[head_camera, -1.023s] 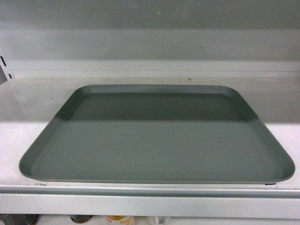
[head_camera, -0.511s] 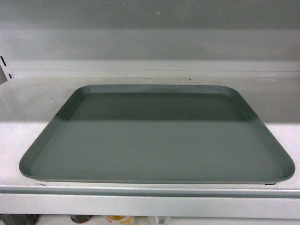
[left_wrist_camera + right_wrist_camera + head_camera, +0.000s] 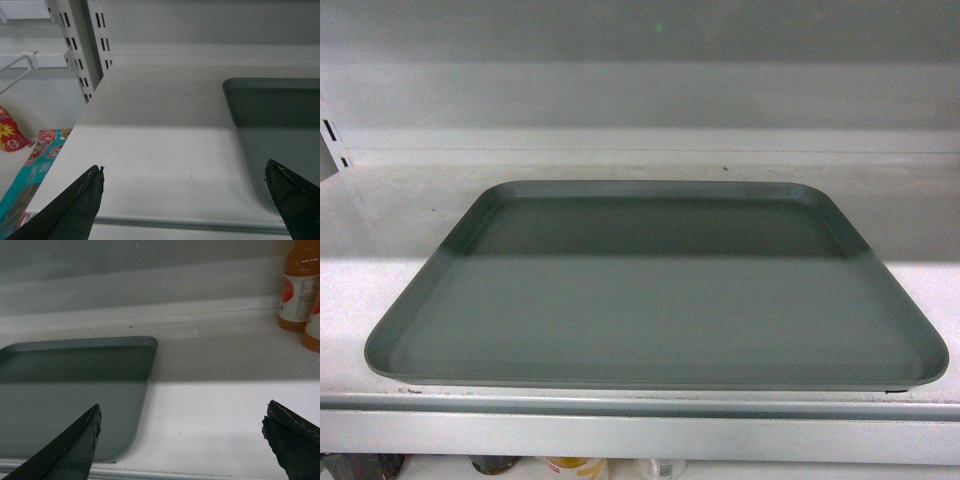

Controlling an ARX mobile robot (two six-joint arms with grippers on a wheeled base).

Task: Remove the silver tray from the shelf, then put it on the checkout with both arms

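Your silver tray (image 3: 655,290) lies flat on the shelf (image 3: 380,290); left gripper (image 3: 185,187) and right gripper (image 3: 182,427) are both spread wide, touching nothing.

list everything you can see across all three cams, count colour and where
silver tray: 1, matte grey-silver, lying flat on the shelf, near edge close to the front lip
shelf: 1 board, white with a pale grey front lip, under the tray
slotted uprights: 2, white with dark slots, at the shelf's back left in the left wrist view
wire hook: 1, white, left of the uprights
snack packets: at least 2, red and teal, below and left of the shelf
bottles: 2, orange with pale labels, on the shelf right of the tray in the right wrist view
items under the shelf: several tops, too cropped to identify
left gripper: 1, black, open, in front of the tray's left edge
right gripper: 1, black, open, in front of the tray's right edge
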